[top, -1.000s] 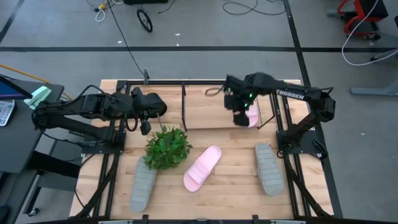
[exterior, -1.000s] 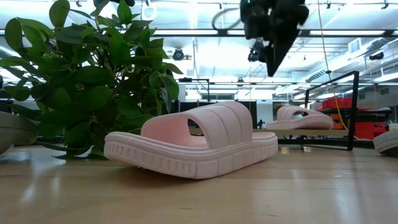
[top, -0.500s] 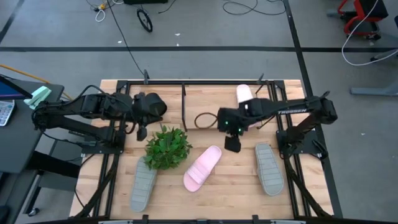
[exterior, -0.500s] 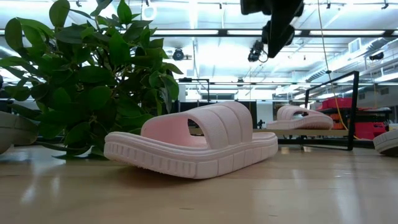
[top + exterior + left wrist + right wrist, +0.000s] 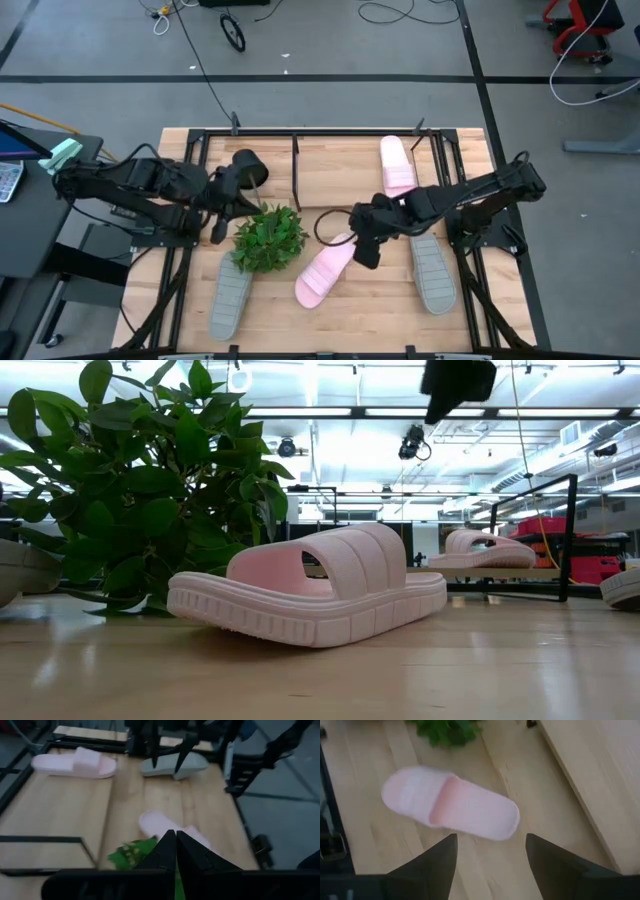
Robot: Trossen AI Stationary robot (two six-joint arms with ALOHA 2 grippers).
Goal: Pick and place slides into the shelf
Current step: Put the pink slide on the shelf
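The pink slide [image 5: 326,271] lying loose on the tabletop [image 5: 380,300] between the potted plant [image 5: 269,237] and the grey slide [image 5: 433,270] to its right looks like moulded foam, so I judge it light, a little springy and matte rather than slick, in no danger from a firm pinch; the ribbed wide strap, arched clear of the footbed in the low view, seems the best place to take it, one finger under the arch and one over, or else across the narrow sole edge; the right gripper [image 5: 366,249] hangs above the heel end of this slide with its jaws spread apart and nothing between them, the sandal lying whole beyond its fingertips [image 5: 436,862] in its wrist view, untouched; one pink slide [image 5: 397,165] already rests on the shelf [image 5: 330,160] at the far side, and another grey slide [image 5: 230,297] waits near the front left; the left gripper [image 5: 219,226] idles beside the plant, clenched on nothing.
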